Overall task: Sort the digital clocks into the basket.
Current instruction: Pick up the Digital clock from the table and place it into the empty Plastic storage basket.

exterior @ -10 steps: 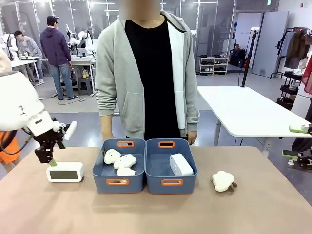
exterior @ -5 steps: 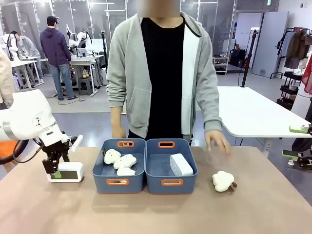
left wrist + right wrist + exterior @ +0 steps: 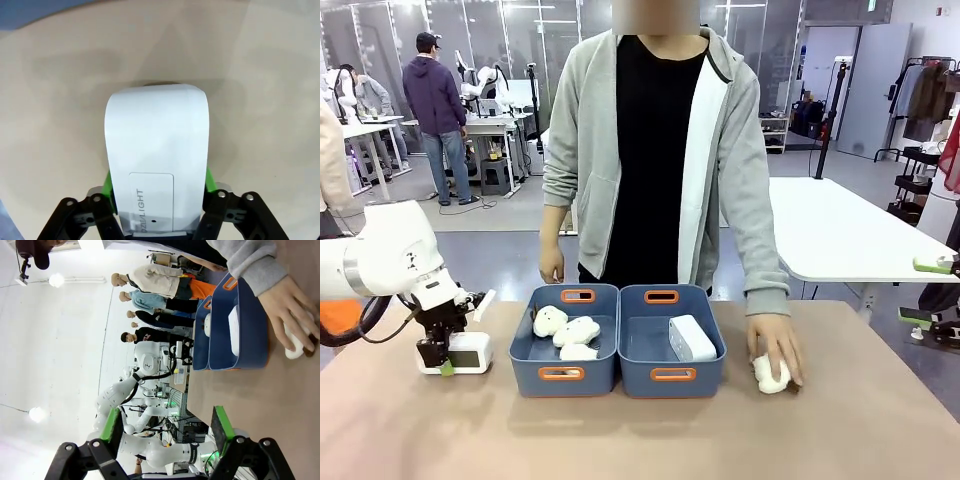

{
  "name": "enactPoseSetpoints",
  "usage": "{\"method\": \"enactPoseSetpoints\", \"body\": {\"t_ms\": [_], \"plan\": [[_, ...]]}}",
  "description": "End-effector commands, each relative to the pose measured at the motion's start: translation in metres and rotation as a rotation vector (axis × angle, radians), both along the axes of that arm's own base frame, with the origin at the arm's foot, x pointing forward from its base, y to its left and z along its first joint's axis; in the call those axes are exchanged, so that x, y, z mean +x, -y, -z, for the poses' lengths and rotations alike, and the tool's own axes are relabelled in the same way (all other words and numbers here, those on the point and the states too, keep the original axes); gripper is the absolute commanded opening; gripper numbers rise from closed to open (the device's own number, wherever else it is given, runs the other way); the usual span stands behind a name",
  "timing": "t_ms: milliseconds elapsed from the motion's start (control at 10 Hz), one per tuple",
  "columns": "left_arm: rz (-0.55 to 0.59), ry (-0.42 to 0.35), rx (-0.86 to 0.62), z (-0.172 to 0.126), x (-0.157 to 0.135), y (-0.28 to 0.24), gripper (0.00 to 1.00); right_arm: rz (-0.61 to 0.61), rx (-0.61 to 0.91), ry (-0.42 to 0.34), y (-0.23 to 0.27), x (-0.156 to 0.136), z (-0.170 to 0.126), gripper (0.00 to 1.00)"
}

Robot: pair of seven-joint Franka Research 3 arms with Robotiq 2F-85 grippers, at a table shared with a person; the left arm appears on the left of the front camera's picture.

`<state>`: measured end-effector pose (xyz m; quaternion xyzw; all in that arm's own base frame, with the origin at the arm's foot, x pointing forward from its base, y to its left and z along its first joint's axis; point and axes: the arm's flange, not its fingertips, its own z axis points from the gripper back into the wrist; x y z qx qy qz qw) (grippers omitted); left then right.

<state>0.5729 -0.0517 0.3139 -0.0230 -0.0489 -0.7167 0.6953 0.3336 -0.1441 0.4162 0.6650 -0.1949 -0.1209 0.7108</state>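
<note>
Your digital clock [image 3: 466,351] sat on the table [image 3: 640,440] left of both tubs, the left gripper [image 3: 157,186] clamped on its sides. A second clock [image 3: 691,337] lay in the right basket [image 3: 672,376]. The right gripper [image 3: 165,426] gaped wide, empty.

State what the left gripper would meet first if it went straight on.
The white rounded-rectangular plastic digital clock: the left gripper points down with a finger on each side of it. It may reach the beige tabletop equally soon; depth is unclear.

I count two digital clocks [image 3: 468,350] [image 3: 691,337], two baskets [image 3: 563,386] [image 3: 672,388] and four plush toys [image 3: 549,320] [image 3: 582,330] [image 3: 578,352] [image 3: 769,375] (three lie in one basket, one under the person's hand [image 3: 775,345]).
</note>
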Motion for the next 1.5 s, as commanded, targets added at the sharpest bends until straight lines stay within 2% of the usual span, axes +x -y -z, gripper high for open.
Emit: {"method": "enactPoseSetpoints", "body": {"t_ms": [0,200,300,400,600,700,900,1000,1200,1300,1400], "plan": [[-0.027,-0.032,0.027,-0.006,0.005,0.0,0.0,0.009,0.012,-0.015,-0.001,0.001,-0.005,0.9],[-0.085,-0.03,-0.01,-0.024,0.0,-0.005,0.0,0.009,0.012,-0.015,-0.001,0.001,-0.005,0.9],[-0.17,-0.035,-0.064,-0.043,-0.005,-0.013,0.07,0.009,0.012,-0.015,-0.001,0.001,-0.005,0.9],[-0.227,-0.052,-0.236,-0.066,-0.016,-0.031,0.52,0.009,0.012,-0.015,-0.001,0.001,-0.005,0.9],[-0.329,-0.062,-0.58,-0.111,-0.056,-0.086,0.52,0.009,0.012,-0.015,-0.001,0.001,-0.005,0.9],[-0.376,-0.062,-0.695,-0.122,-0.08,-0.113,0.52,0.009,0.012,-0.015,-0.001,0.001,-0.005,0.9],[-0.385,-0.024,-0.883,-0.129,-0.13,-0.165,0.52,0.009,0.012,-0.015,-0.001,0.001,-0.005,0.9],[-0.438,-0.008,-0.951,-0.133,-0.163,-0.194,0.52,0.009,0.012,-0.015,-0.001,0.001,-0.005,0.9],[-0.534,0.136,-1.017,-0.131,-0.204,-0.234,0.52,0.009,0.012,-0.015,-0.001,0.001,-0.005,0.9],[-0.634,0.208,-1.011,-0.13,-0.223,-0.256,0.52,0.009,0.012,-0.015,-0.001,0.001,-0.005,0.9],[-0.753,0.243,-0.98,-0.139,-0.254,-0.276,0.52,0.009,0.012,-0.015,-0.001,0.001,-0.005,0.9]]}}
